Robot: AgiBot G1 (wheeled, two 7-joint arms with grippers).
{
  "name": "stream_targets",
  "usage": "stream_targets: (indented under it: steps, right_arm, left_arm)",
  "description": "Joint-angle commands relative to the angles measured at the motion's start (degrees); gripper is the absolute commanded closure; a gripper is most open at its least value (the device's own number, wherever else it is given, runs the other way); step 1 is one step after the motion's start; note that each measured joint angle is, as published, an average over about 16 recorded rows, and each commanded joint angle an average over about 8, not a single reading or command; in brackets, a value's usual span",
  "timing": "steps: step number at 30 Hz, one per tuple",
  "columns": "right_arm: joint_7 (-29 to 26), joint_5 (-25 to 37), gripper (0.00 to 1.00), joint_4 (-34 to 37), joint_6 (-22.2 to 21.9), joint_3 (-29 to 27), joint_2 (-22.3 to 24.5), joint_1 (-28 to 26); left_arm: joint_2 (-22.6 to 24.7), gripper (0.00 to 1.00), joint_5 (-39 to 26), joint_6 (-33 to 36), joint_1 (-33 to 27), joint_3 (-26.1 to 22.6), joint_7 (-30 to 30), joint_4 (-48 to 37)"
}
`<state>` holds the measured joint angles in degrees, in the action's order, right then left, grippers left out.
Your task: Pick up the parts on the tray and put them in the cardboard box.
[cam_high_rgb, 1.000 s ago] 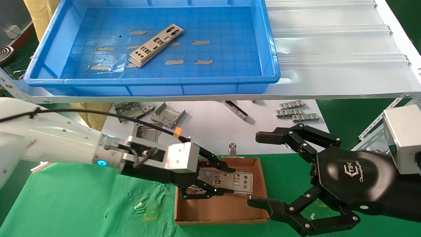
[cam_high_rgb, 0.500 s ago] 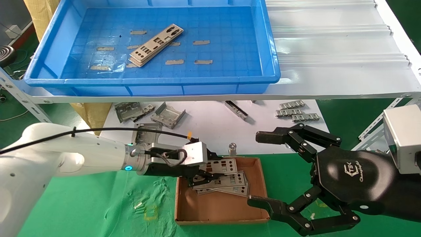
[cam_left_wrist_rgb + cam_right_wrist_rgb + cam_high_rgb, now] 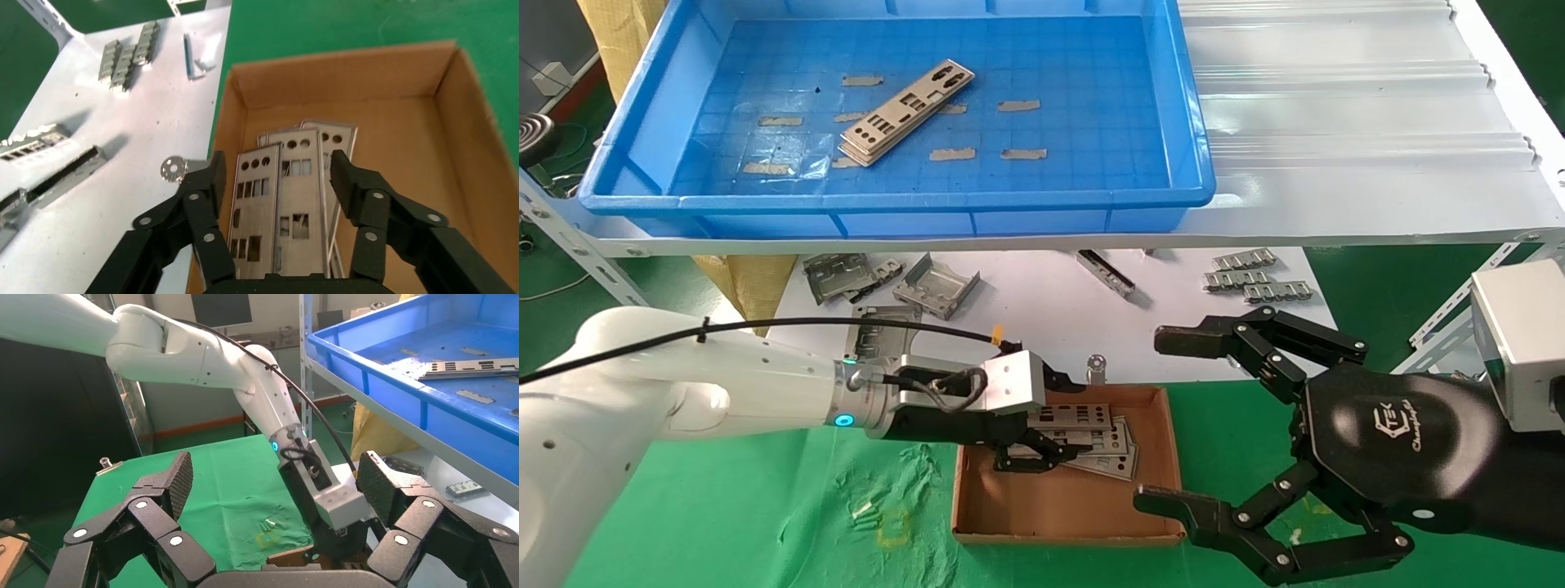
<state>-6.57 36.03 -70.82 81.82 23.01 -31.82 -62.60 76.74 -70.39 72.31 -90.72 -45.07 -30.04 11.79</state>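
Two or three stacked parts [image 3: 907, 110] lie in the blue tray [image 3: 895, 200] on the upper shelf; they also show in the right wrist view [image 3: 471, 366]. The cardboard box [image 3: 1066, 506] sits on the green cloth below and holds at least four overlapping parts [image 3: 1109, 447], seen close in the left wrist view [image 3: 294, 196]. My left gripper [image 3: 1050, 437] is low inside the box [image 3: 343, 67], open, its fingers [image 3: 208, 184] standing either side of the parts there [image 3: 278, 184]. My right gripper [image 3: 1156, 416] hangs open and empty just right of the box [image 3: 275, 481].
Bent grey brackets [image 3: 936, 286], a narrow strip [image 3: 1106, 272] and ridged strips [image 3: 1254, 278] lie on the white table behind the box. A small metal clip [image 3: 1097, 367] sits at the box's far edge. The white shelf [image 3: 1336, 122] overhangs the table.
My left gripper moved toward the box's far side and settled lower. The part between its fingers now lies on the stack in the box. The right arm has not moved.
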Motion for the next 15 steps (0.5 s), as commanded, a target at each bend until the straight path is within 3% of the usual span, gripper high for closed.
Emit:
stream_targets:
  steps: [1, 11, 15]
  right_arm:
    - [0.0, 0.0, 0.0, 0.0, 0.0, 0.0, 0.0, 0.0]
    - [0.0, 0.0, 0.0, 0.0, 0.0, 0.0, 0.0, 0.0]
    - [0.0, 0.0, 0.0, 0.0, 0.0, 0.0, 0.0, 0.0]
  left_arm:
    - [-0.1, 0.0, 0.3, 0.9, -0.3, -0.2, 0.3, 0.0]
    - [-4.1, 0.0, 6.3, 17.2, -1.5, 2.6, 3.8, -3.3]
    - [-5.4, 0.0, 8.7, 20.1, -1.2, 3.9, 4.9, -4.0]
